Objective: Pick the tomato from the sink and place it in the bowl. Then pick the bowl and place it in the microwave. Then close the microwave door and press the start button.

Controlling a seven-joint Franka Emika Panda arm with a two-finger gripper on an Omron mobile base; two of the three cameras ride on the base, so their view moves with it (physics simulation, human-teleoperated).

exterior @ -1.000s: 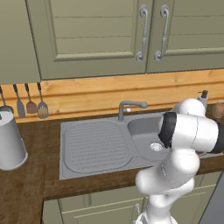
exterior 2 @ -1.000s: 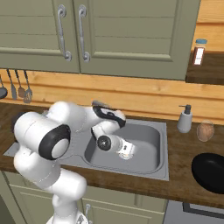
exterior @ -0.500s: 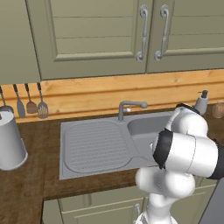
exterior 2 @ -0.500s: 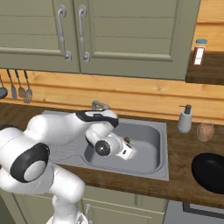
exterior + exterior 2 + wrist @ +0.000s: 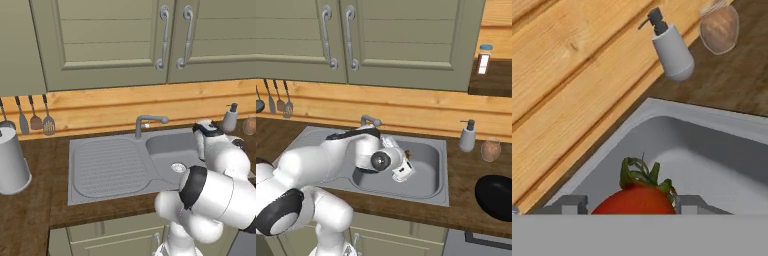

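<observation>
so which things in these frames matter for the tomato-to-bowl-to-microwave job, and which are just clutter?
Job:
- tomato, between the gripper fingertips
- sink, gripper above its basin
- bowl, black, on the counter to the sink's right

Clutter:
- soap dispenser
- glass jar
- hanging utensils
- grey canister
- small jar on the shelf

Tomato (image 5: 634,199) in the gripper above the sink (image 5: 428,186) basin, bowl (image 5: 496,197) on the counter well right.

Open room above the sink (image 5: 438,150) basin; a soap dispenser (image 5: 468,136) and jar (image 5: 490,149) crowd its right rim.
</observation>
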